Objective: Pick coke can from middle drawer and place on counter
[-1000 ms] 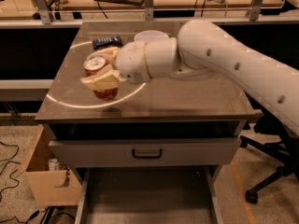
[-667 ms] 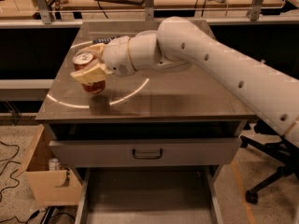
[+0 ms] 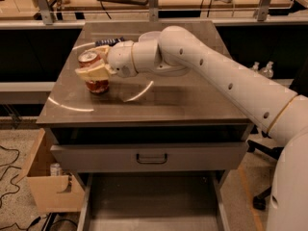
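Note:
The coke can [image 3: 96, 83], red-brown with a silver top, stands upright on the left part of the counter [image 3: 192, 100]. My gripper [image 3: 93, 67] is opening to release the coke can, its cream fingers [image 3: 91, 73] still around the can's upper half. The white arm reaches in from the right across the counter. The middle drawer [image 3: 149, 206] is pulled out below, and its grey floor shows no objects.
A dark flat packet [image 3: 108, 41] and a pale bowl [image 3: 149, 35] lie at the counter's back, behind the arm. A shut drawer front with a dark handle [image 3: 151, 158] sits above the open drawer. A cardboard box [image 3: 48, 182] stands at the lower left. Two bottles [image 3: 262, 70] stand at the right.
The gripper has carried the coke can further left and down; the can's base now rests on the counter's left part.

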Controlling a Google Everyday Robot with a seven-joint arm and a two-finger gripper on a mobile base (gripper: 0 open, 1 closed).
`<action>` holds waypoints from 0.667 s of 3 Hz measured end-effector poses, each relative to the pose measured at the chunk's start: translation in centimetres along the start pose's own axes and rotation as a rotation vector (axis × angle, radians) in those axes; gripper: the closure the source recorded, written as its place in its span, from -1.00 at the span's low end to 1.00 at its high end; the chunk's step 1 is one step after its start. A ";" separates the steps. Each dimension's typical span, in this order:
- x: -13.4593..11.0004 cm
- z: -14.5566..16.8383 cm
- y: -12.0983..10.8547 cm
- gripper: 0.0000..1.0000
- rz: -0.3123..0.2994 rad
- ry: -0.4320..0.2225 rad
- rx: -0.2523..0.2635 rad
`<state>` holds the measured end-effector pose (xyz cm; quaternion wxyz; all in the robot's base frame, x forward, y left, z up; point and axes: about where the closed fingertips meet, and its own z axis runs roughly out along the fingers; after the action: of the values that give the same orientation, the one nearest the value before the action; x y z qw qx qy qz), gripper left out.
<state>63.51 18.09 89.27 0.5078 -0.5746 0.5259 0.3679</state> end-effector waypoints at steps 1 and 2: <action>-0.4 -0.1 -0.1 0.16 0.000 0.000 0.000; -0.4 -0.1 -0.1 -0.30 0.000 0.000 0.000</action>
<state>63.50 18.10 89.71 0.5078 -0.5746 0.5259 0.3679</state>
